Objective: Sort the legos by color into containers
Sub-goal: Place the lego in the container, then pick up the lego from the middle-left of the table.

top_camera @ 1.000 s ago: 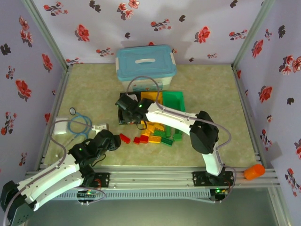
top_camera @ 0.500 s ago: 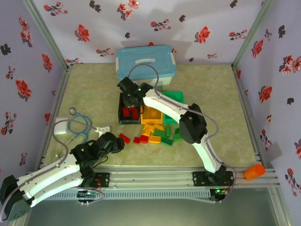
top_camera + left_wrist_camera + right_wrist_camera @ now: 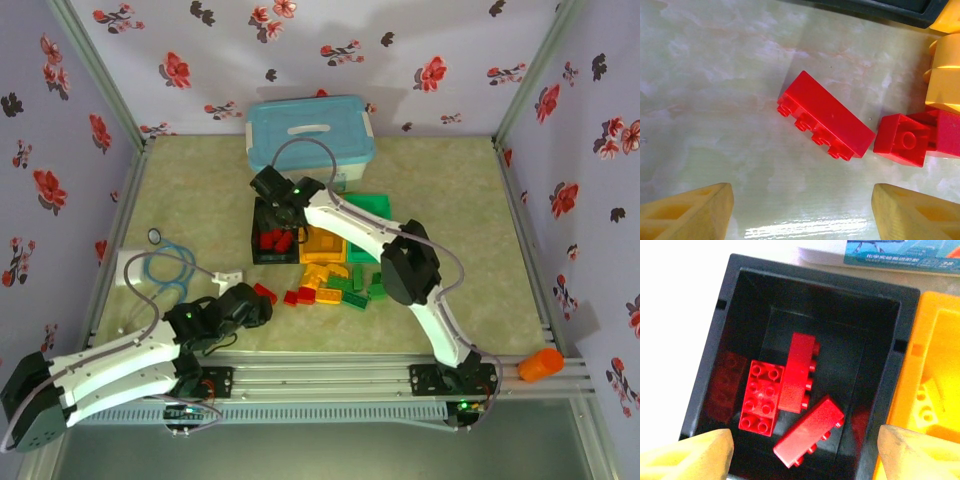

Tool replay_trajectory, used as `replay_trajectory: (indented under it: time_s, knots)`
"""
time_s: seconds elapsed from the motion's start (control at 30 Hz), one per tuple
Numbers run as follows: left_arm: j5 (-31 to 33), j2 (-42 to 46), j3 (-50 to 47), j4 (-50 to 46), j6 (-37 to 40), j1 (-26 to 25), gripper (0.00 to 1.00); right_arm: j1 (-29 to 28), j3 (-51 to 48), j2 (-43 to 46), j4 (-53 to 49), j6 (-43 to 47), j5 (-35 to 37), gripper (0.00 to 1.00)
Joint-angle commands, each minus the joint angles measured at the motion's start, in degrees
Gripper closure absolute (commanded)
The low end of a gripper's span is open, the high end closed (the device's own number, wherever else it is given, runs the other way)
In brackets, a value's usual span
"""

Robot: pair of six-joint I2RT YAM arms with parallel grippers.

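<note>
A slip or a twist is the likeliest fault at the long red studded plastic brick point(image 3: 825, 122). It lies on its side on the pale marbled desk point(image 3: 715, 75), set at a slant to the line between the left fingers point(image 3: 690, 212). If these are closed as they stand, the brick may be turned or pushed away rather than caught squarely. A small square red brick point(image 3: 902, 140) sits just beside its lower end and could be nudged or pinched along with it. An orange-yellow brick point(image 3: 945, 75) lies near as well.

A clash of arms is also to be feared. The small black rectangular plastic bin point(image 3: 715, 340), where red pieces belong, is covered by the right fingers point(image 3: 690, 457), so any delivery there would be blocked.

The left fingers are spread wide, short of the long brick, and nothing is touched or held. The right fingers are likewise spread wide above the black bin and are empty. Three red bricks point(image 3: 800, 372) lie on the bin's floor, one tilted. The orange-yellow plastic bin point(image 3: 925, 365) stands against the black bin's side.
</note>
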State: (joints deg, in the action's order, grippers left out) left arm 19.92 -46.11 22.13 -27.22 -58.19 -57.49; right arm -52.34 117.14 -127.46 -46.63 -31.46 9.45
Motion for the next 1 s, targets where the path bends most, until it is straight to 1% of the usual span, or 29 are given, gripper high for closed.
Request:
replay_trajectory:
  time_s: [0.0, 0.23, 0.53, 0.73, 0.97]
  knots:
    - [-0.02, -1.31, 1.73, 3.14, -0.96, -0.34, 0.26, -0.97, -4.63, 7.48, 2.41, 0.52, 1.80, 0.24]
    - [-0.07, -4.94, 2.17, 6.09, -0.96, -0.25, 0.25, -2.16, -20.56, 18.35, 10.58, -1.53, 1.70, 0.24]
    - [-0.82, -8.82, 3.25, 8.96, -0.96, 2.40, 0.23, -2.48, -37.64, 27.57, 17.53, -5.17, 2.73, 0.24]
    - [-1.77, -10.69, 3.25, 11.30, -0.62, 4.62, 0.25, -2.43, -44.60, 30.47, 20.84, -7.74, 2.59, 0.25]
    - [-2.82, -14.11, 3.53, 13.55, -0.08, 5.70, 0.26, -2.61, -49.95, 32.29, 23.65, -9.86, 2.15, 0.25]
